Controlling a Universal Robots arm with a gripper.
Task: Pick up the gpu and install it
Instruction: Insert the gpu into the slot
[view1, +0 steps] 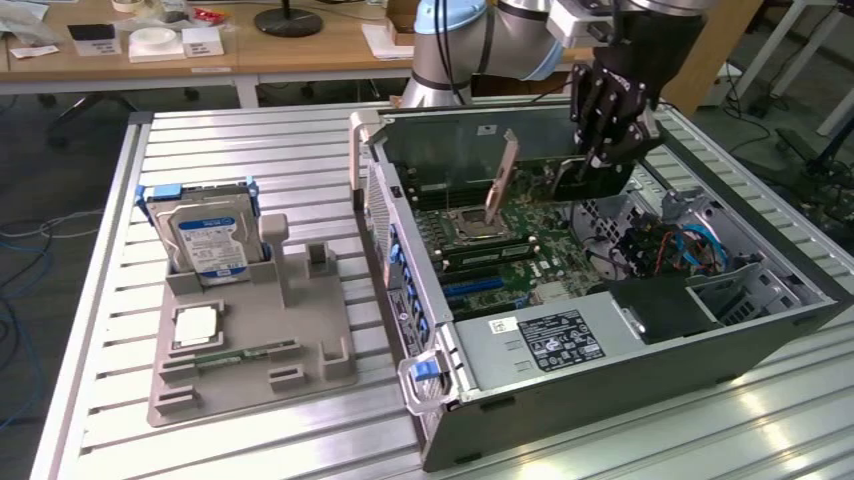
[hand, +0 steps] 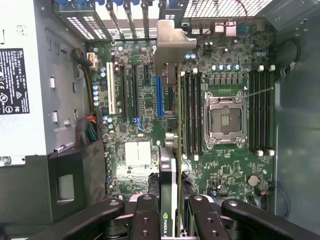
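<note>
My gripper (view1: 603, 150) hangs inside the open computer case (view1: 747, 330), shut on the gpu (view1: 597, 183), a dark card held on edge above the motherboard (view1: 514, 250). In the wrist view the gpu (hand: 167, 170) runs edge-on away from my fingers (hand: 145, 212), and its silver bracket (hand: 172, 42) points at the case's rear slot openings. The card's edge lies close beside the blue expansion slot (hand: 159, 95); whether it touches the board I cannot tell.
The power supply (view1: 561, 340) fills the case's near corner, with blue cables (view1: 681, 245) beside it. The gpu's bracket (view1: 505, 170) stands upright. Outside the case, a grey fixture (view1: 247, 345) holds a hard drive (view1: 200, 240) and a memory stick (view1: 238, 354).
</note>
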